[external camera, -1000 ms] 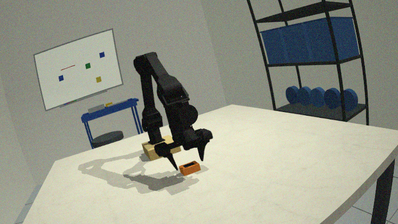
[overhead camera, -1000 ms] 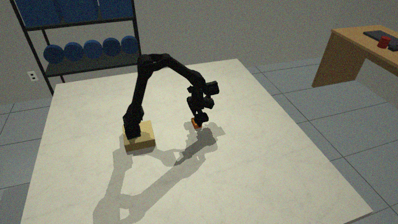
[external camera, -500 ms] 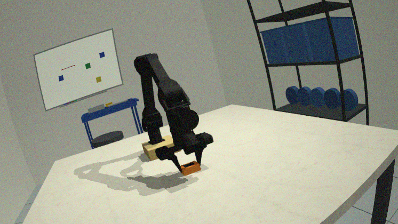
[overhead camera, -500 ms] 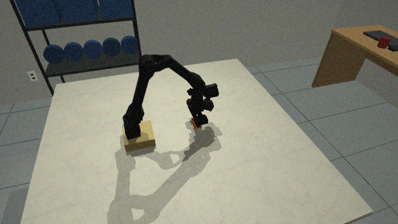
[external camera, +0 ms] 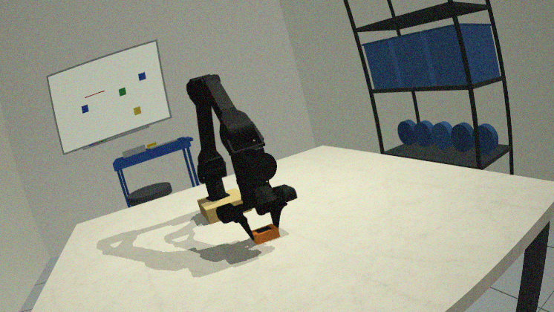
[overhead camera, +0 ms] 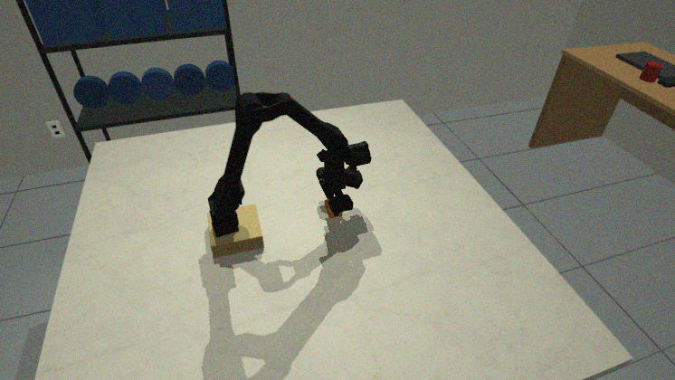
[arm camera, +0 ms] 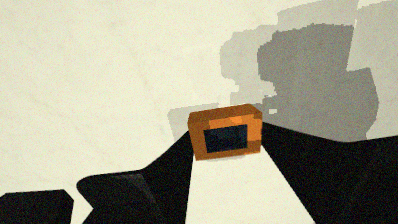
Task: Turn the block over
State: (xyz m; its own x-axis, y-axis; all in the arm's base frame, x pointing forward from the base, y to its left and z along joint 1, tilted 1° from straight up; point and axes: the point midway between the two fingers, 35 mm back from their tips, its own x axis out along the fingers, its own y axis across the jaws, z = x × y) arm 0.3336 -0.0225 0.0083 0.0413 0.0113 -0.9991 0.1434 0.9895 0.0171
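The orange block (overhead camera: 329, 208) (external camera: 267, 236) (arm camera: 254, 131) sits on the pale table (overhead camera: 424, 283) (external camera: 367, 232) (arm camera: 75, 75). Its dark rectangular mark (external camera: 264, 229) (arm camera: 226, 139) faces up, toward the wrist camera. My gripper (overhead camera: 334, 211) (external camera: 266, 233) (arm camera: 222, 129) points down and is shut on the block, with one finger against each short end. In the top view the gripper hides most of the block. I cannot see a clear gap under the block.
The arm's tan base block (overhead camera: 248, 222) (external camera: 209, 213) stands on the table beside the gripper. The arm's shadow falls across the table. Beyond the table stand a shelf rack (overhead camera: 156, 115) (external camera: 422, 90) and, in the top view, a wooden desk (overhead camera: 547, 103).
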